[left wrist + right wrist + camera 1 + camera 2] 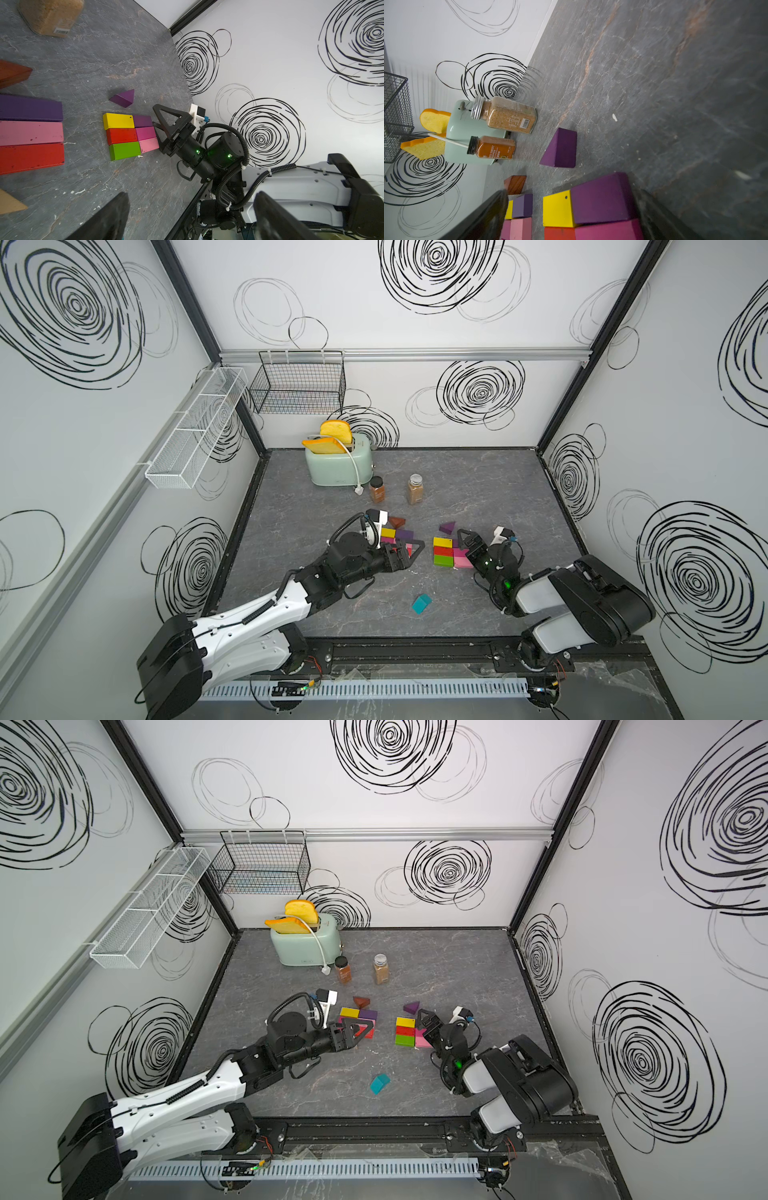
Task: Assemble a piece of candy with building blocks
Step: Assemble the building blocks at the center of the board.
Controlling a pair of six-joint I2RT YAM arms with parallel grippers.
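The building blocks lie in two groups on the grey table. In the right group [443, 551], yellow, red and green bricks butt against a purple brick [600, 199], a magenta one [145, 133] and a pink one [148, 144]. My right gripper [466, 540] is open and low over that end, with the purple and magenta bricks between its fingers [654, 216]. The left group [397, 534] holds yellow, purple, pink and red bricks [31, 158]. My left gripper [409, 552] hovers open over it, holding nothing. A purple wedge [447, 526], brown wedge [397, 521], tan wedge [9, 202] and teal wedge [422, 604] lie loose.
Two spice jars [377, 489] [414, 489] stand behind the blocks, and a mint toaster [336, 467] with toy bread stands at the back left. A black wire basket [299, 383] and a white mesh rack [195, 429] hang on the walls.
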